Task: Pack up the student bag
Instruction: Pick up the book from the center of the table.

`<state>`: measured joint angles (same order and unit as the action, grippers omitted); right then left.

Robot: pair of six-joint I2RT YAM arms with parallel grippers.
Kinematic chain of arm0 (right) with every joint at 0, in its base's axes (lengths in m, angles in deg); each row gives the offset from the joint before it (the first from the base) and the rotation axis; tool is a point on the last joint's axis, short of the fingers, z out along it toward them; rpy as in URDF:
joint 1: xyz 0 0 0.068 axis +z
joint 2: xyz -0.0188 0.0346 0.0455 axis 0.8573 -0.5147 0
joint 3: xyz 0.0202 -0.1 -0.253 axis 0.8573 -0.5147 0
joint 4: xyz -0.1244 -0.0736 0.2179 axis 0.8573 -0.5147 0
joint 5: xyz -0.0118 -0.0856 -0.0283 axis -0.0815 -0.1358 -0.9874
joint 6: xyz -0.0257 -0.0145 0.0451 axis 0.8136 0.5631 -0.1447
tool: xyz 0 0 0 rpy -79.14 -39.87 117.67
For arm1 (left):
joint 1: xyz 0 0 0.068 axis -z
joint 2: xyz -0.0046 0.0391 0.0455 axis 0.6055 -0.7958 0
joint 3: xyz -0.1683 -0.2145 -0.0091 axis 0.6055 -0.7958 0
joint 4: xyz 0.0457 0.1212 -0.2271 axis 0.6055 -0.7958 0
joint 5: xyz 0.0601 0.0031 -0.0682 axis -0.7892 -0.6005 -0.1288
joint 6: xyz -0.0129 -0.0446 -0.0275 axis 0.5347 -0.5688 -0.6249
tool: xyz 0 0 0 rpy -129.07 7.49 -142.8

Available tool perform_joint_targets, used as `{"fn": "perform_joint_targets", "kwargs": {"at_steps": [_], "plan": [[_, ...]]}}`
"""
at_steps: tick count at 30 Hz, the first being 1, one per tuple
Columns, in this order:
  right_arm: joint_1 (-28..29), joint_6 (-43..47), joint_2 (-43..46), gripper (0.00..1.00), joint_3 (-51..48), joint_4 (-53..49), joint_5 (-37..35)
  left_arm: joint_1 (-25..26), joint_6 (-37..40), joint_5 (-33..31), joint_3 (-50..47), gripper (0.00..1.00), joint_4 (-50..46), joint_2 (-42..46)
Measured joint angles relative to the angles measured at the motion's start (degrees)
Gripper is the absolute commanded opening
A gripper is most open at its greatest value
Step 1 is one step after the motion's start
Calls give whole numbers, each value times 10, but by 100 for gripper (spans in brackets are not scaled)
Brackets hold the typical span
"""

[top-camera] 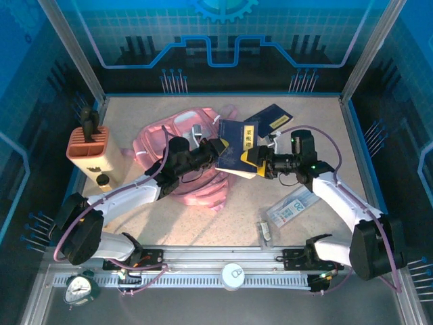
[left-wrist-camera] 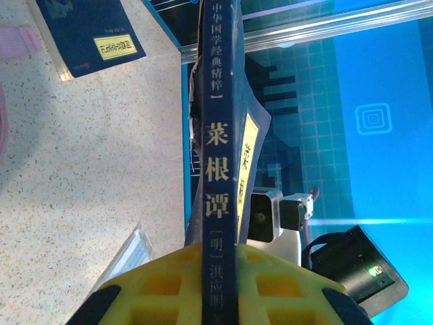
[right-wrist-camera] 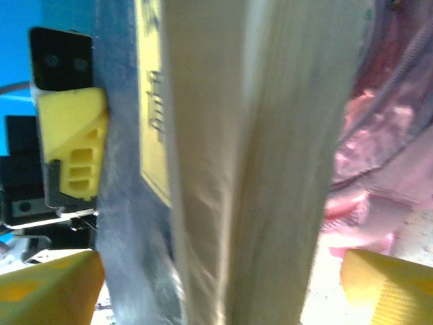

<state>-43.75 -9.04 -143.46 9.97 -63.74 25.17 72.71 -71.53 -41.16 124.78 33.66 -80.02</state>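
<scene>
While the left gripper (top-camera: 215,152) clamps the blue book (top-camera: 237,143) at frame centre, by the student bag's (top-camera: 159,139) right edge, the right gripper (top-camera: 252,162) straddles it, jaws spread wide.

Pen holder (top-camera: 91,150), clock (top-camera: 80,289) (near edge)

You're looking at a soft pink student bag (top-camera: 152,145) on a beige table (top-camera: 203,223) flecked with dark speckles. Just right of the bag, the raised book (top-camera: 233,147) is navy with a yellow label and pale gold lettering down its spine. The flat book (top-camera: 274,119) beyond it is also navy with a yellow label. Left of the bag is an orange-and-cream pen holder (top-camera: 91,145). The left gripper (left-wrist-camera: 220,298) has yellow pads (left-wrist-camera: 169,284).
</scene>
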Motion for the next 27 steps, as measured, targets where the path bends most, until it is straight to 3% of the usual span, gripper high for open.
{"fn": "perform_joint_targets", "kwargs": {"at_steps": [5, 7, 17, 20, 27], "plan": [[2, -52, 3, 65, -4, 66, 3, 0, 22, -10, 0, 0, -2, 0], [2, -54, 6, 50, -4, 71, -1, 0, 34, -14, 1, 0, -7, 0], [2, -50, 19, 8, -9, 57, -26, 0, 69, -27, 4, 1, -41, 0], [2, -30, 26, 1, -8, 36, -32, 1, 71, -22, 4, 13, -44, 0], [3, 52, 74, 0, 3, -75, -80, 7, 119, -9, 4, 43, -88, 6]]}}
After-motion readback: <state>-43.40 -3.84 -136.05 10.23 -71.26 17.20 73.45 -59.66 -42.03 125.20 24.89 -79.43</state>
